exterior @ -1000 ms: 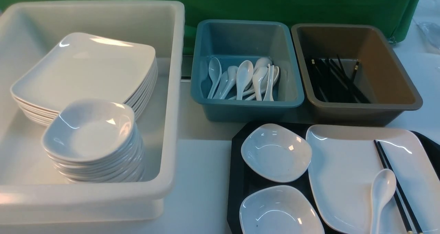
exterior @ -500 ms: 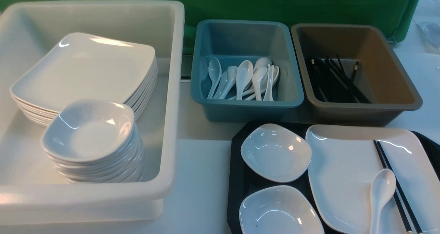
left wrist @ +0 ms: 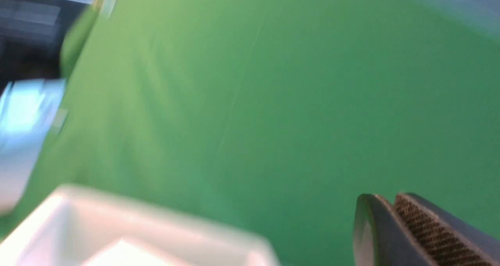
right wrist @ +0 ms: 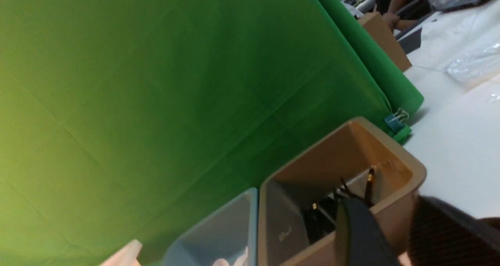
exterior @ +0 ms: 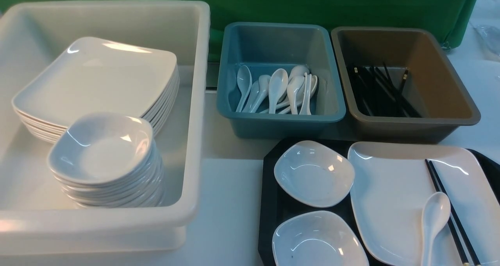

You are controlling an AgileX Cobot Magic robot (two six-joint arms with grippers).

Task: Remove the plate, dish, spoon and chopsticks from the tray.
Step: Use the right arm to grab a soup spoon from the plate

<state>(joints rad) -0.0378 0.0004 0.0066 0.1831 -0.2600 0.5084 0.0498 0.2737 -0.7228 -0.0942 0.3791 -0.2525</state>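
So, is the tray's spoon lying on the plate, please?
Yes, on it: the spoon rests on the plate, beside the chopsticks.

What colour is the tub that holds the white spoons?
The tub is a dull blue. The front view shows it best.

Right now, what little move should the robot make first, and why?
Probably bring the right gripper down over the spoon. The spoon and chopsticks lie on the plate, so they likely go before it, they sit on the robot's right, and that gripper's jaws stand apart.
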